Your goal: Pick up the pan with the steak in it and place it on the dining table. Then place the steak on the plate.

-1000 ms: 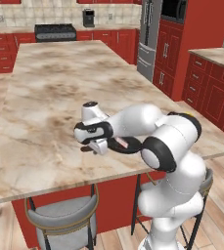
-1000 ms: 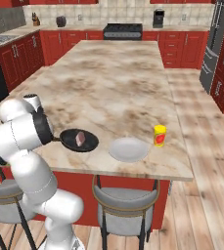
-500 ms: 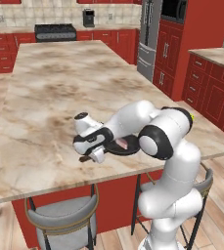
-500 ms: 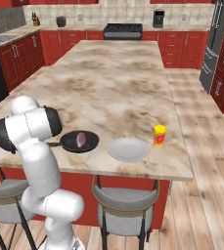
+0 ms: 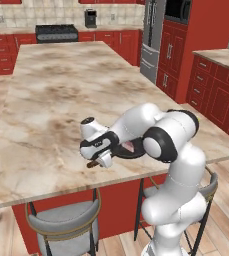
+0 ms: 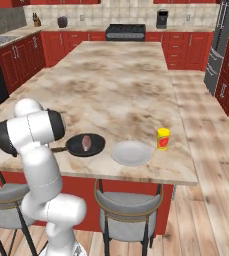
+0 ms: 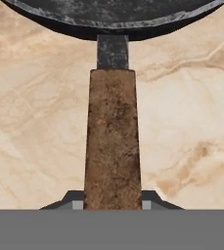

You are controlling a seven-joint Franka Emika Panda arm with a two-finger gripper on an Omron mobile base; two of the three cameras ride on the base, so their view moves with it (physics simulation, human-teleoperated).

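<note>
The black pan (image 6: 77, 146) lies low on the dining table (image 6: 111, 85) near its front edge, and I cannot tell whether it touches the stone. The pinkish steak (image 6: 87, 143) rests inside it. My gripper (image 7: 112, 205) is shut on the pan's brown handle (image 7: 112, 136), one fingertip showing on each side. From the left base view the gripper (image 5: 98, 155) hangs over the table (image 5: 46, 100) with the arm covering part of the pan (image 5: 117, 153). The white plate (image 6: 131, 153) sits just right of the pan, apart from it.
A small yellow container (image 6: 163, 139) stands right of the plate. Two bar stools (image 6: 128, 210) (image 5: 63, 220) are tucked under the table's near edge. Red cabinets, a stove (image 6: 126, 31) and a fridge line the far walls.
The hand has sunk lower and drawn a little toward the table's front edge, still holding the handle. The pan has barely shifted in the right base view.
</note>
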